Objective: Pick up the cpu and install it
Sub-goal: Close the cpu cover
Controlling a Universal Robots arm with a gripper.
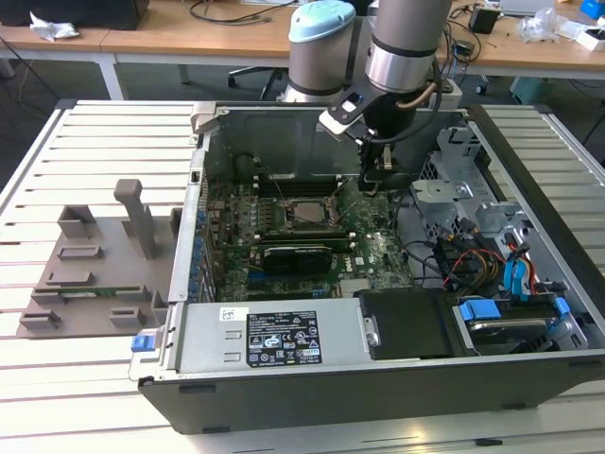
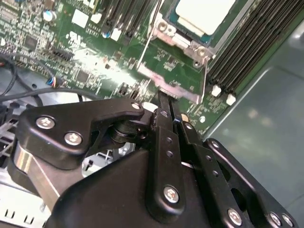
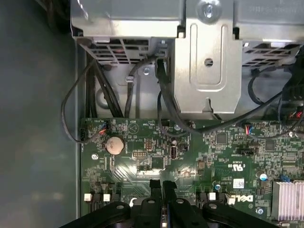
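claw (image 2: 167, 100), pinched closed, hovers just beside the socket (image 2: 176, 39) holding the cpu (image 2: 203, 12).

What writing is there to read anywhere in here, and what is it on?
Black label on the power supply: print too small to read.
White sticker beside it: too small to read.
Motherboard, first wrist view: a white maker's logo, not quoted here; the other white codes are too small to read.
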